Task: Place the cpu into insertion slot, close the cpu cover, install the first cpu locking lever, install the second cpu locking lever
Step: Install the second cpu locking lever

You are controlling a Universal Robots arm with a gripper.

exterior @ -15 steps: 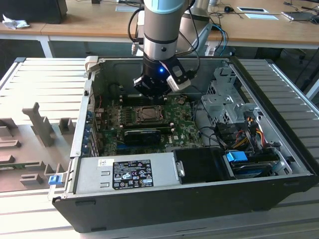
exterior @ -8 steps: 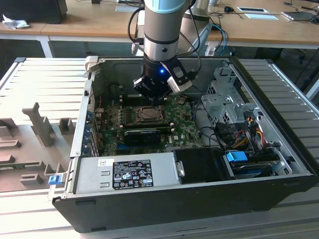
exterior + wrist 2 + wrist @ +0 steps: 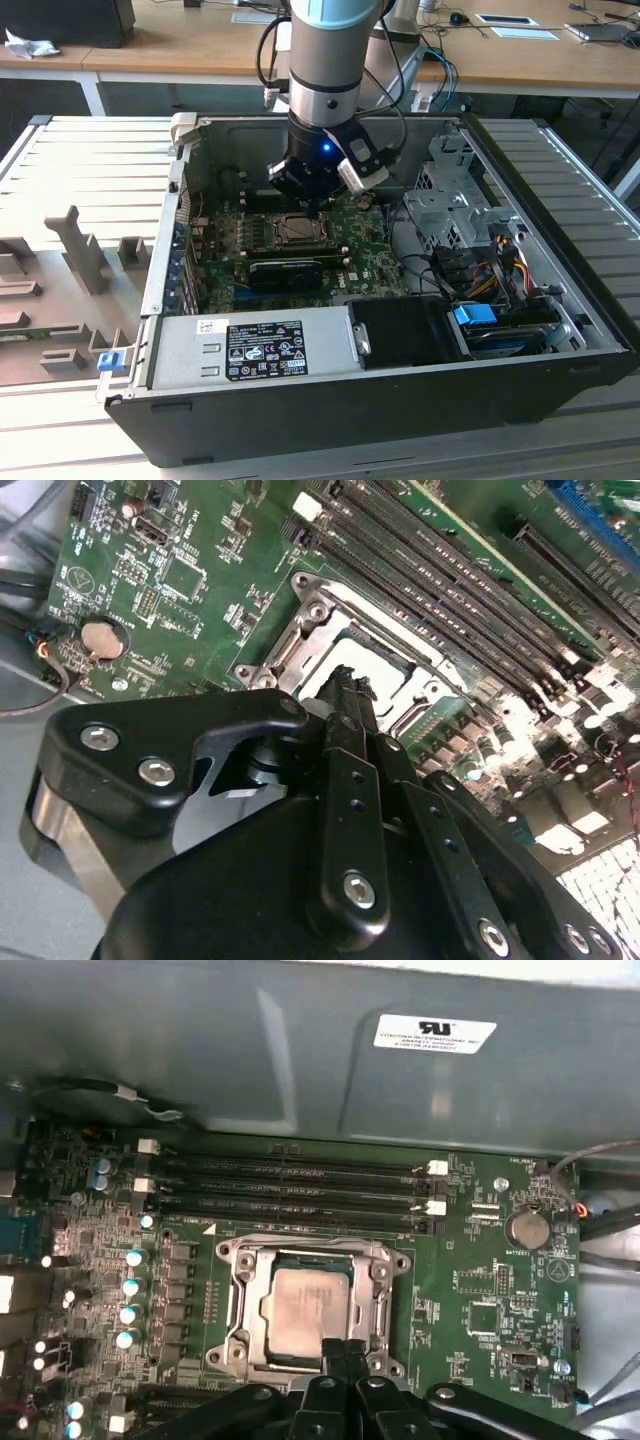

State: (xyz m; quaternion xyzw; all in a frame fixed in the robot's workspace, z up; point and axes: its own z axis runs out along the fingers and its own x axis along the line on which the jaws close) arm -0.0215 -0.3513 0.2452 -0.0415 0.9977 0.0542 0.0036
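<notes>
The cpu (image 3: 303, 1308), a flat square chip with a grey metal top, lies in the insertion slot (image 3: 298, 232) on the green motherboard. The cpu cover (image 3: 243, 1295), a silver frame with a large window, lies flat around the chip. My gripper (image 3: 346, 1348) hovers at the socket's edge, its black fingers pressed together with nothing visible between them. In the second wrist view the gripper (image 3: 345, 675) tips sit just over the socket's silver rim (image 3: 300, 630). From the exterior view the gripper (image 3: 312, 205) hangs directly above the socket inside the open computer case. I cannot tell how the locking levers stand.
Long memory slots (image 3: 290, 1185) run beside the socket, with the grey case wall (image 3: 300, 1050) behind them. A long black card (image 3: 290, 272), a power supply (image 3: 265, 345), a metal drive cage (image 3: 450, 200) and loose cables (image 3: 490, 270) crowd the case. A coin battery (image 3: 527, 1228) sits on the board.
</notes>
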